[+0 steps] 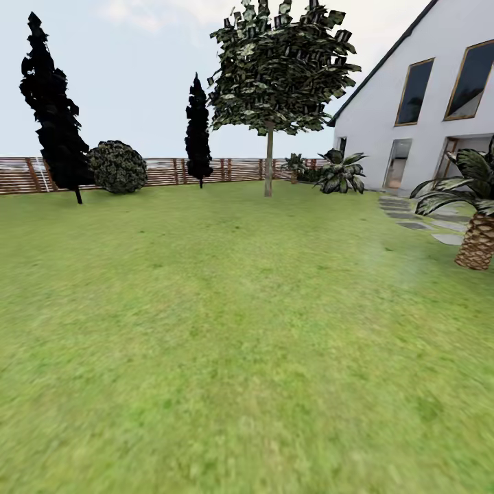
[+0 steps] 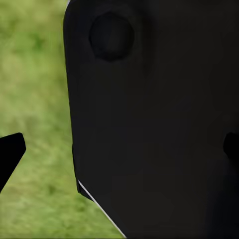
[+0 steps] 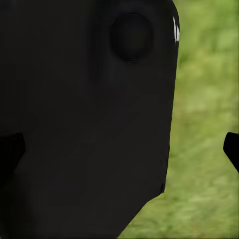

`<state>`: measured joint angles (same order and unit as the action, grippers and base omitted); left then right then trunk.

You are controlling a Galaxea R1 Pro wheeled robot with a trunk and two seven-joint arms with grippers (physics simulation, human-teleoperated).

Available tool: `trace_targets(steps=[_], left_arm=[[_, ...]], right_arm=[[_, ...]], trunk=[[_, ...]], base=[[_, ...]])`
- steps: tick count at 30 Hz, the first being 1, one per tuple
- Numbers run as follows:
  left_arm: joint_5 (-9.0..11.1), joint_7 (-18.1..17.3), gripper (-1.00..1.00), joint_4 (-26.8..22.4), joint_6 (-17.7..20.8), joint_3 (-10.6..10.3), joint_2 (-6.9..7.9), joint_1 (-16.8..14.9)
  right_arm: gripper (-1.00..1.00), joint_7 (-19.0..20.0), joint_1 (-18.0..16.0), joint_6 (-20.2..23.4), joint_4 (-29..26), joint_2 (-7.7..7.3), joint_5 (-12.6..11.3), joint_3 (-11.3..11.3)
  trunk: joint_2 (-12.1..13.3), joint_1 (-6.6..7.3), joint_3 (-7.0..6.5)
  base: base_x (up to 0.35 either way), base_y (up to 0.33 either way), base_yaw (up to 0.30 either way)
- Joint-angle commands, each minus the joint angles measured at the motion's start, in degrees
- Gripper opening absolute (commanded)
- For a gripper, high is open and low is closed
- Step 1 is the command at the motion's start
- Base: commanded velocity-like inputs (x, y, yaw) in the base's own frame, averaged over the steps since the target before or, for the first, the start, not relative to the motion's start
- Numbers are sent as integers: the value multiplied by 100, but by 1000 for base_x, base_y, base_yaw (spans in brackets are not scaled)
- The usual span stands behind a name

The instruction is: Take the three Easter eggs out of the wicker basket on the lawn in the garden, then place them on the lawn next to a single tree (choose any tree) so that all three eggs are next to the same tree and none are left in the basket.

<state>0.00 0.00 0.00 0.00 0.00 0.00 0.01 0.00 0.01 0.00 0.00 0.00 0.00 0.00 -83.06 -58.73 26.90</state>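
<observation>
From my seat the head camera looks out over the wide, flat lawn of mottled green grass point(image 1: 226, 357). At about twelve o'clock, far off near the slatted brown wooden fence point(image 1: 158, 171), stands the tree with the straight pale grey-beige bare trunk point(image 1: 268, 165) and a crown of dark green mottled leaves. Its long axis is plainly vertical, the trunk upright. Two narrow black cypress-like trees sit at about ten point(image 1: 51, 103) and eleven o'clock point(image 1: 198, 134), a round dark bush point(image 1: 117, 167) between them. A short palm with a scaly brown trunk point(image 1: 477, 237) stands at about two o'clock, before the white house point(image 1: 412, 116).

I have no basket or eggs on screen, so I cannot say which way they lie or how the eggs are turned.

In the left wrist view a large black body of the robot blocks most of the frame, with blurred grass beside it. One dark fingertip point(image 2: 10, 152) shows at one edge and another dark shape at the opposite edge, so I judge the left gripper point(image 2: 119, 152) spread wide with nothing between. The right wrist view is the same: a dark fingertip point(image 3: 231, 149) at one edge, another dim one across, so I read the right gripper point(image 3: 119, 149) as spread and unloaded too.

My judgement: I am in transit. Neither arm is nearer to anything useful yet. The next move turns on finding the basket.
</observation>
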Motion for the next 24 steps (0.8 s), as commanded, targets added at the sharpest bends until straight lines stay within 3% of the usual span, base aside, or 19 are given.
trace_targets(steps=[1, 9, 24], left_arm=[[33, -30, 100, -33, -7, 14, 28, 19], [44, -35, 100, -283, -9, 34, -78, 17], [44, -35, 100, -290, -9, 35, -74, 17]], right_arm=[[100, -33, -34, -33, -33, -33, 33, 33], [100, 12, -298, -233, -295, -153, 63, 80], [100, -1, -306, -370, -422, -149, 32, 84]], trunk=[[-1, 0, 3], [-1, 0, 3], [-1, 0, 3]], base=[[0, 0, 0], [0, 0, 0], [0, 0, 0]])
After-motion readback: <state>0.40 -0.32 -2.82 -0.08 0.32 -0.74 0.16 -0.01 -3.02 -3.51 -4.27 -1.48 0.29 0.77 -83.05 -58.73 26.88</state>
